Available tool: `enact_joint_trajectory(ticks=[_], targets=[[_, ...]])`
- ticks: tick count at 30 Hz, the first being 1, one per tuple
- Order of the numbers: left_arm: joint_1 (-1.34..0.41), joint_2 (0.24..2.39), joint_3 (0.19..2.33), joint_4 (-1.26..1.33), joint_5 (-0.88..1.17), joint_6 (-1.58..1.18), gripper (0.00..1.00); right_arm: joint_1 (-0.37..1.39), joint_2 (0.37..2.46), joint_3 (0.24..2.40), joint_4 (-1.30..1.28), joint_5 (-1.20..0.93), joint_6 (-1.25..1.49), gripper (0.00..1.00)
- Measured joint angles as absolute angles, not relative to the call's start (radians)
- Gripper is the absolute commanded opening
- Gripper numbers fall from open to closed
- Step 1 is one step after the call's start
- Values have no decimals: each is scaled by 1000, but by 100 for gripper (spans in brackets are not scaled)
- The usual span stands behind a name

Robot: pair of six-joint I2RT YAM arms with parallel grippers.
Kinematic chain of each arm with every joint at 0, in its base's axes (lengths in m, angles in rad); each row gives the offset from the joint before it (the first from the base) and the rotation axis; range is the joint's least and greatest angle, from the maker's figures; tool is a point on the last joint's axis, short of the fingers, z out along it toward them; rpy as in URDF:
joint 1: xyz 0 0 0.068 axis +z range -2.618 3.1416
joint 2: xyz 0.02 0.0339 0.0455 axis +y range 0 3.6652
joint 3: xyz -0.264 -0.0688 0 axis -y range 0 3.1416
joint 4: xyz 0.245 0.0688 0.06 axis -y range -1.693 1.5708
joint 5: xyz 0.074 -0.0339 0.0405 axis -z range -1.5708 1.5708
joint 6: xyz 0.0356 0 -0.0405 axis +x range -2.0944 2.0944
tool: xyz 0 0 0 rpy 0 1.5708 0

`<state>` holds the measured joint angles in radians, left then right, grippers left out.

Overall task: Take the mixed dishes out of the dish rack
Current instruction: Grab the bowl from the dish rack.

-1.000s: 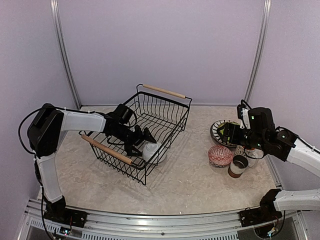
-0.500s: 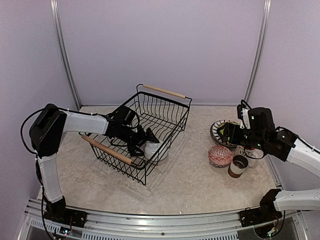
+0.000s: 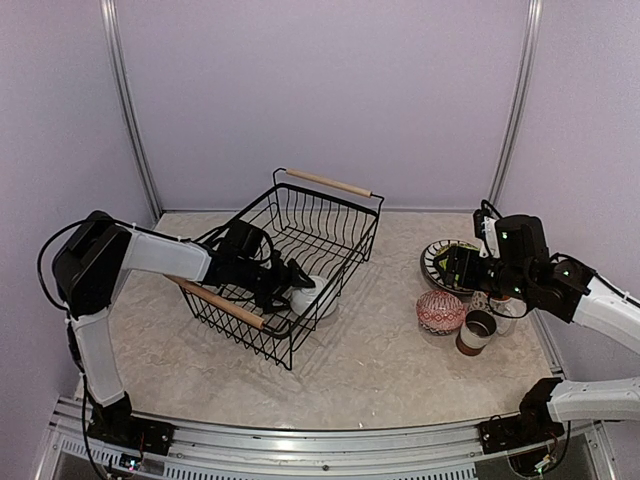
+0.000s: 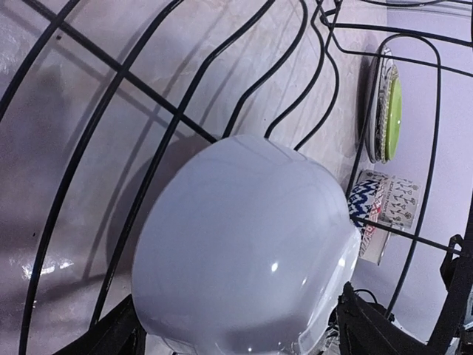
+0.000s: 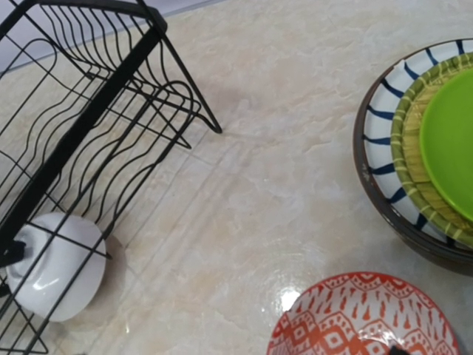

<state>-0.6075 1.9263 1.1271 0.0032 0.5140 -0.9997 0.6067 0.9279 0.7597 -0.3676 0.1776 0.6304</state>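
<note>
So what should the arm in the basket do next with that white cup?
Probably close the left gripper on the white mug and lift it out. The mug is the only dish I can see in the dish rack. The left wrist view shows the fingers on either side of it, so it looks lined up for a grab.

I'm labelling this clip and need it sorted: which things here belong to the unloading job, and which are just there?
Belong to the job: dish rack, white dish inside it, plate stack, red patterned bowl, brown mug.
Just there: table, metal posts, purple walls.
</note>
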Motion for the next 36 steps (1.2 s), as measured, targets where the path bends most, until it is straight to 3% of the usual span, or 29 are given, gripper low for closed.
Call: enact_joint_trajectory(ticks=[5, 15, 36], targets=[[-605, 1913, 1126, 49, 516, -1013, 90, 607, 938, 760, -366, 176, 630, 84], [-590, 1912, 1126, 138, 555, -1056, 88, 607, 950, 760, -366, 175, 630, 84], [-574, 2005, 1117, 454, 699, -1193, 69, 607, 969, 760, -363, 171, 630, 84]])
